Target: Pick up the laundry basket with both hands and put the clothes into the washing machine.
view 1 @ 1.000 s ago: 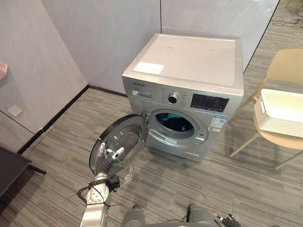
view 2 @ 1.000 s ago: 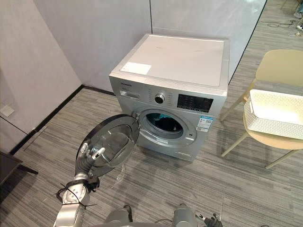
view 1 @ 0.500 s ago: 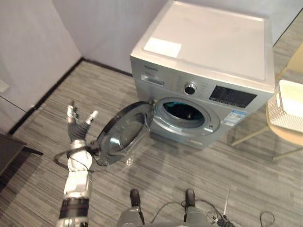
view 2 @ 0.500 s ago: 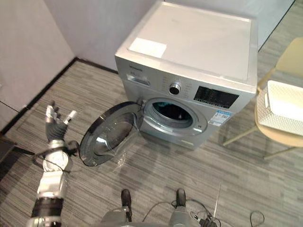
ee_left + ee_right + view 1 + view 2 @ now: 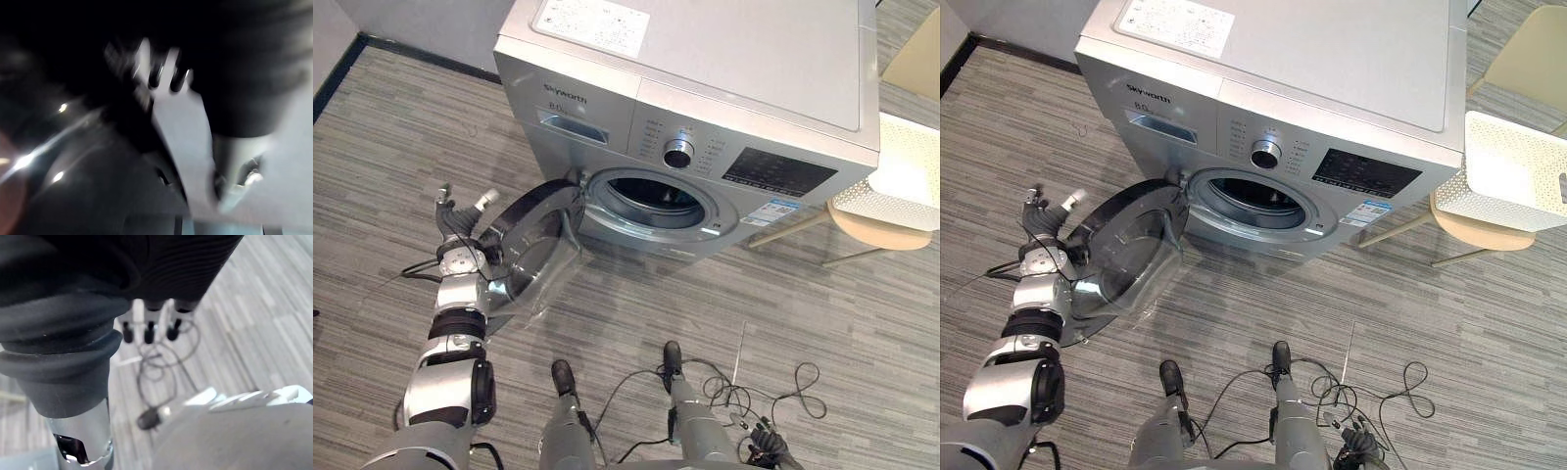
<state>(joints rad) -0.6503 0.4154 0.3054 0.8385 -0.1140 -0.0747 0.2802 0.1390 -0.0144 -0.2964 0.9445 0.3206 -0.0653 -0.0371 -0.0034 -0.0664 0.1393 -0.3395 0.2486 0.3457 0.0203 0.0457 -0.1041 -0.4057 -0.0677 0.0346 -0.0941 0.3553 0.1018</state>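
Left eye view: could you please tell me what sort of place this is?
Likely a laundry corner indoors: a front-loading washing machine with its round door open, a white laundry basket on a chair.

On my left wrist feed I see the left robot hand [image 5: 166,66], its silver fingers [image 5: 144,56] with dark tips standing in a row, fairly straight and closed on nothing, next to its dark cover [image 5: 234,58]. Past the fingertips lies a pale grey surface [image 5: 186,132]. Beside that is a dark curved shape [image 5: 88,166] carrying a few bright glints, and I cannot tell what either one is
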